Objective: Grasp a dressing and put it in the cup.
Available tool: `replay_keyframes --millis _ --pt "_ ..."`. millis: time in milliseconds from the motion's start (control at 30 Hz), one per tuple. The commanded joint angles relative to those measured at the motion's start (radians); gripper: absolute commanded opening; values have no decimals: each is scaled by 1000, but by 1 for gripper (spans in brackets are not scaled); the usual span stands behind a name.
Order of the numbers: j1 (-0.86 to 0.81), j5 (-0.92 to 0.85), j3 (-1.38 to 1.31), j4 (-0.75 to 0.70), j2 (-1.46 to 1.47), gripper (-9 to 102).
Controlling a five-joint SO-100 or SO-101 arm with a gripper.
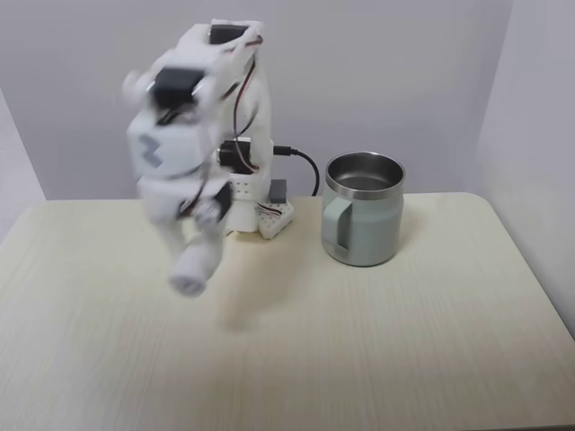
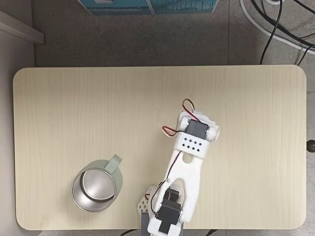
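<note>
I have the dressing (image 1: 190, 272) clamped in my gripper (image 1: 199, 260), lifted clear above the table (image 1: 404, 341). In the front fixed view the cup (image 1: 363, 221) stands toward three o'clock of the roll, well apart, mouth open upward and handle on its left side. From above, the cup (image 2: 95, 185) lies at about eight o'clock from my wrist. Motion blur smears my fingers, and from above my arm (image 2: 189, 167) covers the roll.

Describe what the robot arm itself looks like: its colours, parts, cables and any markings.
The arm is made of white plastic segments with black servo blocks set in. Thin red wires loop between joints. One segment carries a grey zigzag mark; another has two rows of small holes.
</note>
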State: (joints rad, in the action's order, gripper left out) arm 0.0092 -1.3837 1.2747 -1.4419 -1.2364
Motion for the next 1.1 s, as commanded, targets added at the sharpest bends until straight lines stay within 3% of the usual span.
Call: replay_keyframes --millis 0,500,833,1067 --pt "112 133 69 -26 129 -1" --pt "851 709 63 -147 399 0" --pt "1186 873 -84 -115 528 0" --pt "1307 922 -156 -114 609 0"
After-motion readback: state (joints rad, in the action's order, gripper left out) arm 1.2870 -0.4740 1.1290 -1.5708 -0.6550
